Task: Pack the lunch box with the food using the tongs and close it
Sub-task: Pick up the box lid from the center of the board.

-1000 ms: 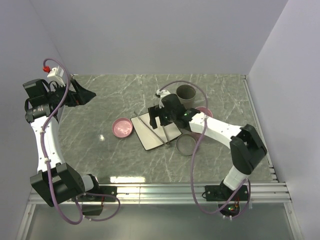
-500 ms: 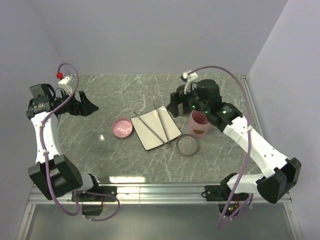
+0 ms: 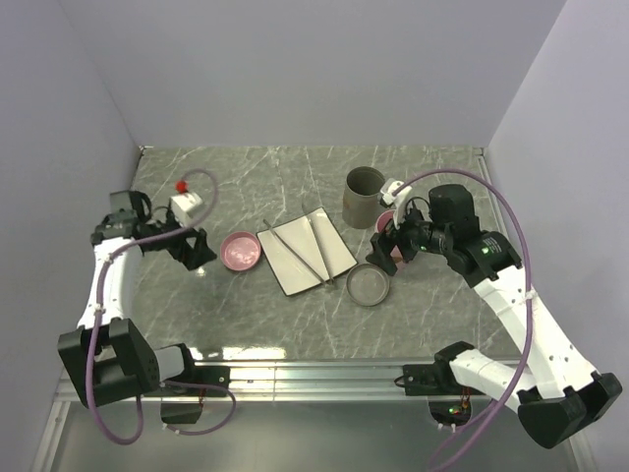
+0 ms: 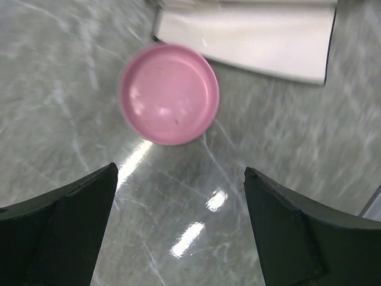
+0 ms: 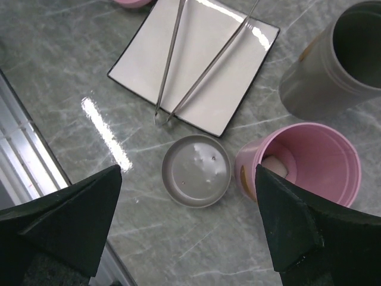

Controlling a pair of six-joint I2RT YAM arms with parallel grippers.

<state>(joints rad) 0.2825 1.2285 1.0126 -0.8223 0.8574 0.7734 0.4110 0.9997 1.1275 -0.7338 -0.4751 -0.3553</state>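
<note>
The thin silver tongs lie in a narrow V on the white square plate, also seen from above. The lunch box stands in parts: a pink cup, a grey cup, a grey lid and a pink lid. A white piece of food lies inside the pink cup. My right gripper hangs open above the grey lid and the pink cup, holding nothing. My left gripper is open and empty just left of the pink lid.
The grey cup stands behind the pink cup, close to my right gripper. The grey lid lies right of the plate's near corner. A metal rail runs along the table's near edge. My left gripper hovers over bare marble.
My right arm has pulled back from over the plate to above the pink cup and grey lid. My left arm has swung down from the far left towards the pink lid.
</note>
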